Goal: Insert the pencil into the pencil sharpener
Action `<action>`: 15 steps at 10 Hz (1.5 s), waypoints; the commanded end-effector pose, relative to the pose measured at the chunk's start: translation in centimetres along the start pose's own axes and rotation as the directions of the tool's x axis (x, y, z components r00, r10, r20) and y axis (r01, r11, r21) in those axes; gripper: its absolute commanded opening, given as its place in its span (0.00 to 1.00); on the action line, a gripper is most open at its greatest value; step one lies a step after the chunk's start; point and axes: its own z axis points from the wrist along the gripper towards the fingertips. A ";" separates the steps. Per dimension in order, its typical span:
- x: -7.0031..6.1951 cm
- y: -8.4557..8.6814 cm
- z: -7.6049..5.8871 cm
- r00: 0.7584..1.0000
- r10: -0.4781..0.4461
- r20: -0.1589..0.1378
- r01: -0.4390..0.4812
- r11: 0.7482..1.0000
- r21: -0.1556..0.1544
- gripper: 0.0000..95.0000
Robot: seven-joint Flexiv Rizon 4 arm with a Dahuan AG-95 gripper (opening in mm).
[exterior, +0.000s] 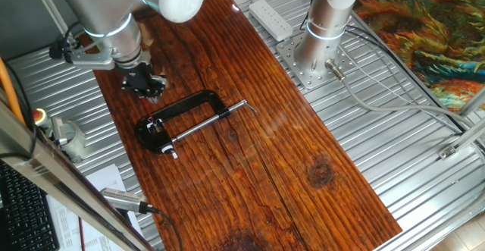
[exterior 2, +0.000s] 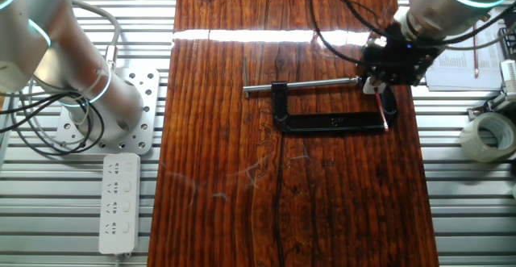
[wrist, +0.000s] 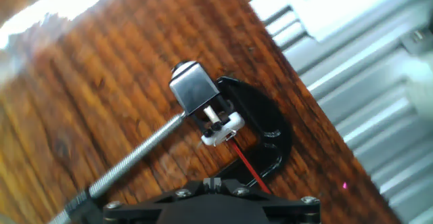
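Now: red pencil in frame centre-bottom, tip at white sharpener clamped in black C-clamp. Gripper not holding pencil. Keep shaft coaxial with hole, push slowly, avoid bending.

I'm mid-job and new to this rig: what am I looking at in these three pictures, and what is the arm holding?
A grey robot arm works over a wooden table. Two pictures come from fixed cameras on different sides; the third looks down from the arm's hand. On the table lies a black C-clamp with a silver screw rod. A small white pencil sharpener sits clamped at its end. A thin red pencil sticks out of the sharpener, its other end free, so the hand is not holding it.
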 end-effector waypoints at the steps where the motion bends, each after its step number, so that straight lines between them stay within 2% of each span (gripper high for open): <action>1: -1.1 0.5 -0.9 0.885 0.466 0.017 -0.466 0.884 0.031 0.00; 2: -1.1 0.5 -0.9 0.832 0.554 0.035 -0.555 0.830 0.056 0.00; 3: -1.0 0.5 -0.9 0.763 0.644 0.058 -0.646 0.761 0.056 0.00; 4: -0.9 0.4 -0.9 0.705 0.706 0.063 -0.709 0.704 0.051 0.00; 5: -0.7 0.4 -1.0 0.657 0.751 0.066 -0.753 0.656 0.048 0.00; 9: 0.3 0.4 -0.6 0.625 0.778 0.061 -0.781 0.622 0.057 0.00; 10: 0.6 0.4 -0.5 0.629 0.776 0.057 -0.778 0.626 0.060 0.00; 11: 0.9 0.4 -0.4 0.650 0.758 0.055 -0.760 0.648 0.055 0.00; 12: 1.0 0.4 -0.4 0.654 0.754 0.054 -0.756 0.653 0.037 0.00; 13: 1.0 0.3 -0.4 0.659 0.751 0.049 -0.752 0.658 0.035 0.00; 14: 1.0 0.3 -0.4 0.674 0.737 0.050 -0.738 0.674 0.028 0.00; 15: 1.0 0.3 -0.4 0.672 0.738 0.060 -0.740 0.672 0.018 0.00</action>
